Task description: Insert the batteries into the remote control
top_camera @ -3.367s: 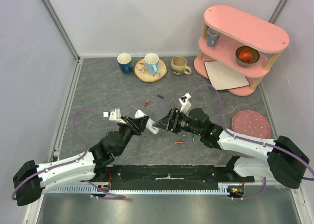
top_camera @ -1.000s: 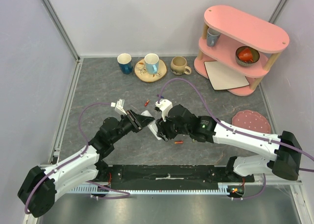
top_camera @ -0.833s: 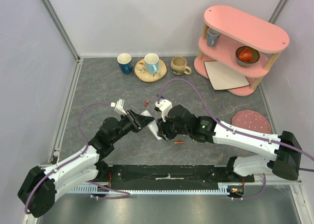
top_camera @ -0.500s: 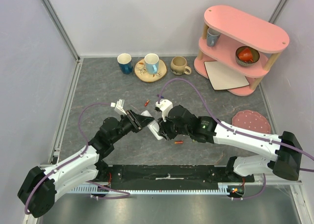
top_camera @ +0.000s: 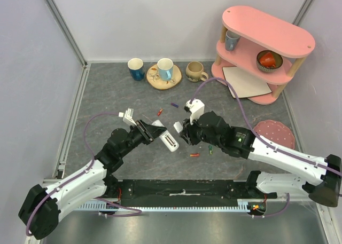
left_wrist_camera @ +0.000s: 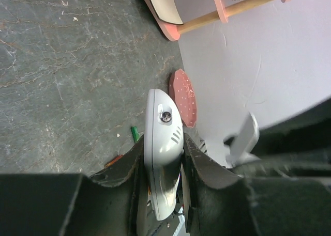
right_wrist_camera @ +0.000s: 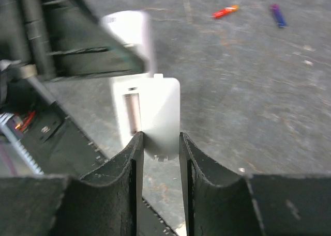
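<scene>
Left claw: the left gripper (top_camera: 158, 132) is clamped hard on the remote control (top_camera: 170, 142); it holds the handset by one end, seemingly off the table (top_camera: 107, 94), back face up with dark slots showing
Right claw: the right gripper (right_wrist_camera: 159, 143) is pinched part-way shut on a small white cover panel (right_wrist_camera: 150, 109), by my reading the battery door; it sits just apart from the remote's free end
Batteries: all loose on the table; a red-orange battery (top_camera: 195, 155) and a green battery (top_camera: 210, 150) lie near the right arm, a second red-orange battery (top_camera: 159, 112) and a purple battery (top_camera: 174, 104) lie further back; I see none in the remote
Risk, panel: the fingers hold it only by its thin edges, so a quick swing could twist it out; dropped among the batteries, it could knock them rolling
Risk, remote: it sticks out well past the left fingers; any push on that far end when a cell goes in could lever it round in the grip
Risk, right arm: its claw is full, so it cannot pick up a battery until the panel is set down
Change: half a second ago the right claw is pressed against the remote's end; now it is drawn back and away with the panel, and the remote's slots are uncovered; the left claw and the batteries are unmoved
</scene>
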